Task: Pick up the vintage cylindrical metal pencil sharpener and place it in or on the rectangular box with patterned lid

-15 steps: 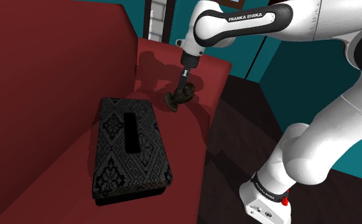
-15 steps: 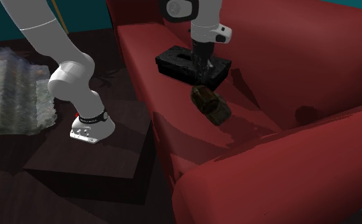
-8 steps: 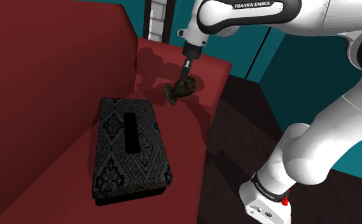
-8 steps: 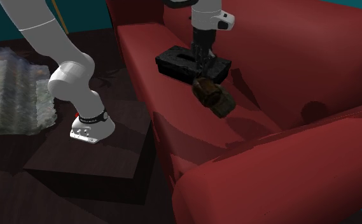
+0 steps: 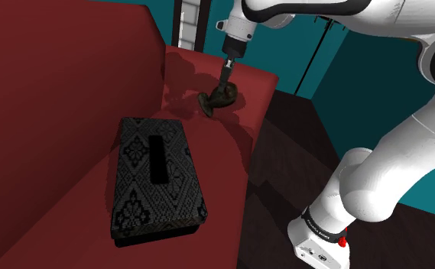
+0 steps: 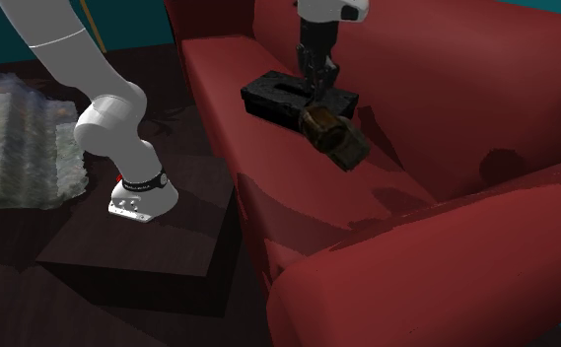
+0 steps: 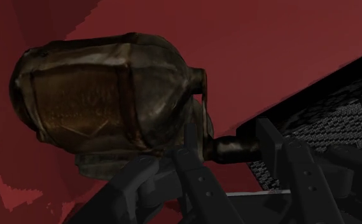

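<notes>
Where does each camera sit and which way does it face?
Shoulder view: beside the base, looking down over the red sofa; white arm at its right, gripper holding the pencil sharpener.
Second exterior view: beyond the sofa's armrest, facing back along the seat; arm and stand at its left.
Wrist view: on the hand, looking along the black fingers at the pencil sharpener.
All three share the pencil sharpener and patterned box.
</notes>
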You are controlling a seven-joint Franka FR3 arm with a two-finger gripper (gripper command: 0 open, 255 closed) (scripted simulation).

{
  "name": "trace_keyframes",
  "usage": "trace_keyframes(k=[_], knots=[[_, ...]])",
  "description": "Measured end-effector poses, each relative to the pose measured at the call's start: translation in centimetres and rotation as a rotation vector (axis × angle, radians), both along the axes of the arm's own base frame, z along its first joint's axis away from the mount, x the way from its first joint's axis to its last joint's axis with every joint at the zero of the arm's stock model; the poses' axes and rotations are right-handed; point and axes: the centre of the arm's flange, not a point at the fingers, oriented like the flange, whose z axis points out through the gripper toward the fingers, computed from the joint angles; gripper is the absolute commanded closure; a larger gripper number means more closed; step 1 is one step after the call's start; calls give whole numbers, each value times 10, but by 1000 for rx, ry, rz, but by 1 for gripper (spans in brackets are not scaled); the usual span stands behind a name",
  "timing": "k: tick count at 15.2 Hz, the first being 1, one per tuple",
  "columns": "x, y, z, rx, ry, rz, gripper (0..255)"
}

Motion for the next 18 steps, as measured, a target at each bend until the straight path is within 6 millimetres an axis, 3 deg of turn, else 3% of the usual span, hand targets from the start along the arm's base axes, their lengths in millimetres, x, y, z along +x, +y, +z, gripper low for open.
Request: trace_keyframes(k=[8,11,18], knots=[[-1,7,40,0,0,0,255],[-3,37,44,0,0,1,255],[-6,131,52,0,0,2,255]])
